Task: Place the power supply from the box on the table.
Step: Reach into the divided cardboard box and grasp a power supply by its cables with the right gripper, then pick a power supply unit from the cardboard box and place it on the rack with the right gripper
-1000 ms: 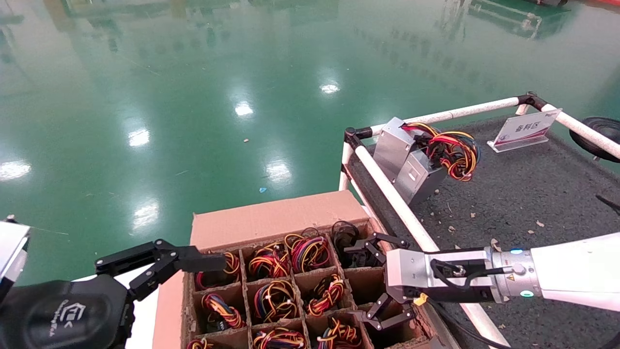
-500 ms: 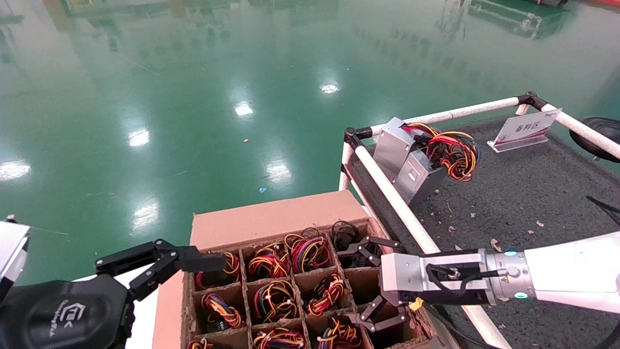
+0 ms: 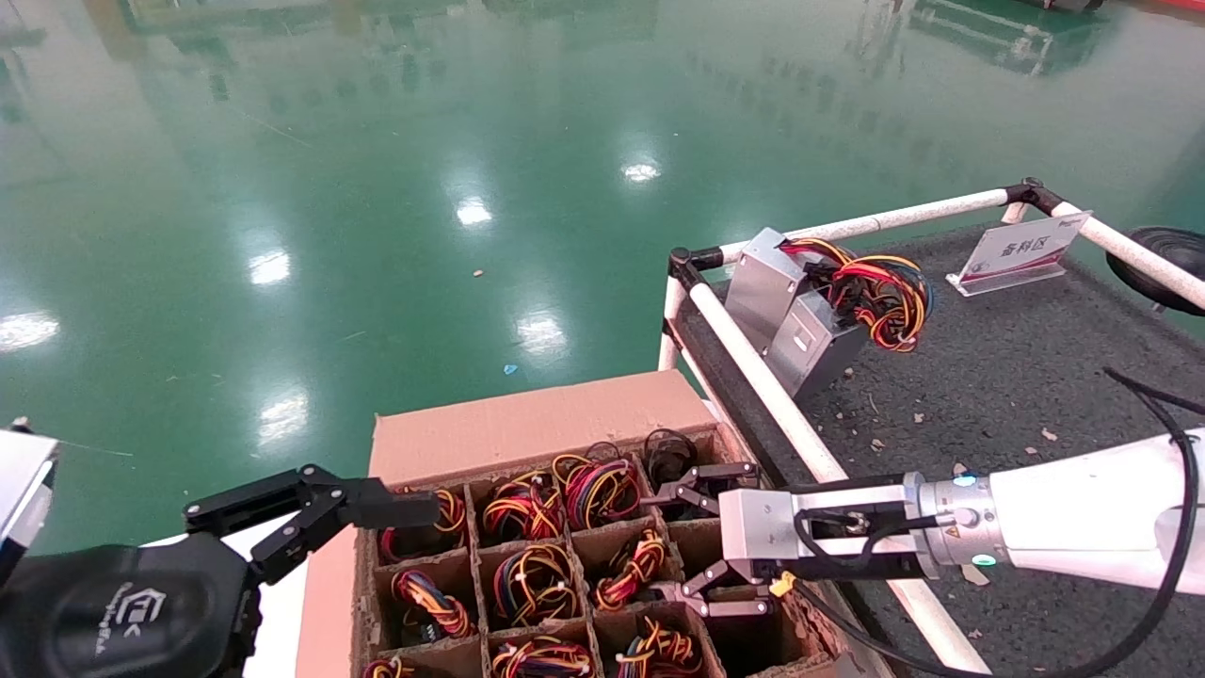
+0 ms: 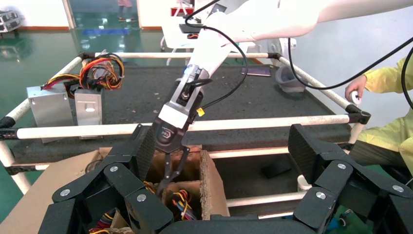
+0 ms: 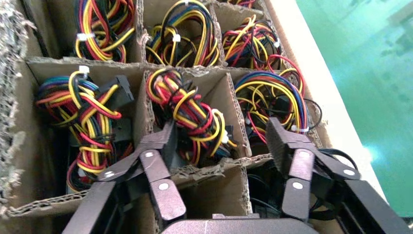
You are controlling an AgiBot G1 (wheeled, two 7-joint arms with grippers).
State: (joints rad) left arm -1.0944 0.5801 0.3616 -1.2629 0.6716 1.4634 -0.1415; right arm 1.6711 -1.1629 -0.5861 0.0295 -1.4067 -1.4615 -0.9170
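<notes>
The right gripper [image 3: 692, 541] has slid left since a second ago and now hangs over the cells on the right side of the box [image 3: 527, 428]. Its fingers are spread wide apart and hold nothing. From its own camera, the two black fingers [image 5: 160, 165] sit on either side of a cell with a bundle of red, yellow and black wires [image 5: 192, 114] in it. That bundle belongs to a power supply [image 3: 635, 570] down in the box, near the middle of the grid. Other cells around it hold more wire bundles.

The left gripper [image 3: 377, 508] waits at the left edge of the box, over the far-left corner cell. Its fingers are spread open too and hold nothing.

The table [image 3: 1017, 377] is to the right of the box, with white pipe rails around it. Two silver units [image 3: 786, 311] with coloured wires lean at its far-left corner. A small white sign [image 3: 1021, 250] stands farther right on the table
</notes>
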